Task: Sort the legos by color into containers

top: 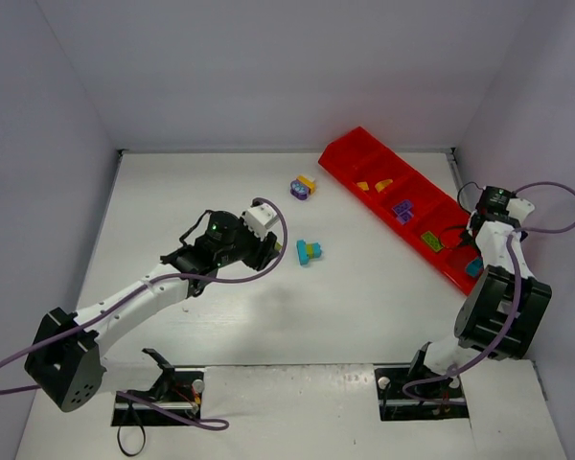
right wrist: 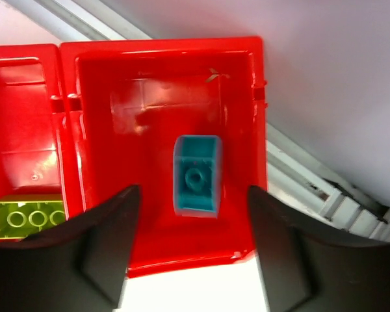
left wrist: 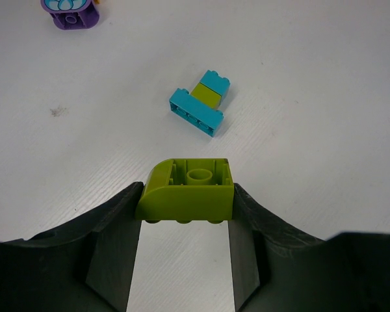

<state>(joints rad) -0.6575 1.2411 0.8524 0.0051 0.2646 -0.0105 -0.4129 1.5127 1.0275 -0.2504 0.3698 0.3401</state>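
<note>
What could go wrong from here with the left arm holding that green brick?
The lime green brick sits only at the tips of the left gripper, so it could slip on the way to the red tray.
The right gripper hangs open over the end compartment, beside the green compartment, so the arms might collide.
The cyan-and-lime cluster is joined; dropped in whole, it mixes colours.

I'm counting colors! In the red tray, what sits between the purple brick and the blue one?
A green brick, in its own compartment of the tray. The top view shows it.
</note>
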